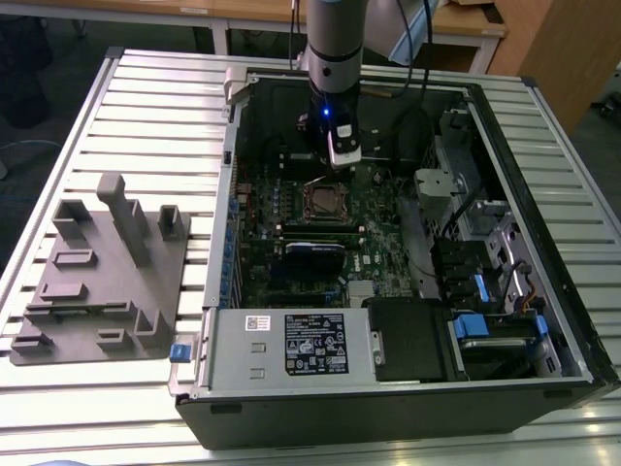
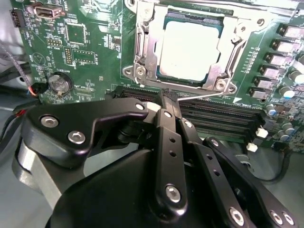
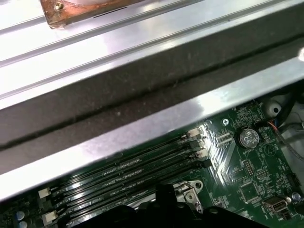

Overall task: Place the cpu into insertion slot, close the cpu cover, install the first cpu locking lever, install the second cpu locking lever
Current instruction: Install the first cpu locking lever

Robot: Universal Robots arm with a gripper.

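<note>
The cpu [image 2: 190, 50] lies flat in the insertion slot [image 1: 325, 202] on the green board, its silvery top showing. The cpu cover [image 2: 142, 52] sits down around it as a metal frame. A thin lever rod [image 2: 209, 96] runs along the slot's edge beside the memory slots; whether it is latched I cannot tell. My gripper [image 2: 169, 96] is shut with nothing between its fingers, its tip just off that edge of the slot. In the exterior view the gripper [image 1: 342, 163] hangs inside the open computer case, a little behind the slot.
Long black memory slots [image 2: 218, 116] lie under the gripper's fingers. A coin battery [image 2: 59, 83] sits on the board. The case wall [image 3: 142, 85] stands close behind the gripper. Drive cages [image 1: 485, 243] and a power supply [image 1: 291, 345] fill the case. A grey fixture tray [image 1: 107, 282] lies at the exterior view's left.
</note>
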